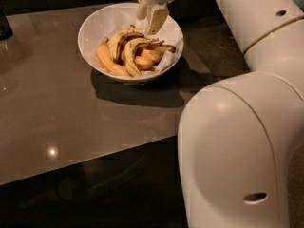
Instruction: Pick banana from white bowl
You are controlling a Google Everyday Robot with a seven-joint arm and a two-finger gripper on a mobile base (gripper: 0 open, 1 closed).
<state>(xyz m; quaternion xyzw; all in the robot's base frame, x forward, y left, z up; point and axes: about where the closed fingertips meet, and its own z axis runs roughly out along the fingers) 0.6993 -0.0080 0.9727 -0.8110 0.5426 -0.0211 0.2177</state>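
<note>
The white bowl (99, 25) stands on the far part of the brown table and holds several bananas. The slim, curved pale-yellow banana (129, 56) with a dark edge line lies in the middle of the pile. Beside it are a banana with a broad black streak (118, 39) and plumper orange-yellow bananas (108, 61). My gripper (149, 14) hangs over the bowl's far right side, just above the pile. Its fingers (156, 18) are apart and hold nothing.
My large white arm (242, 141) fills the right foreground and hides the table's right side. A dark object (4, 25) stands at the far left edge of the table (61, 118). The table's front edge runs across the lower left, with dark floor below.
</note>
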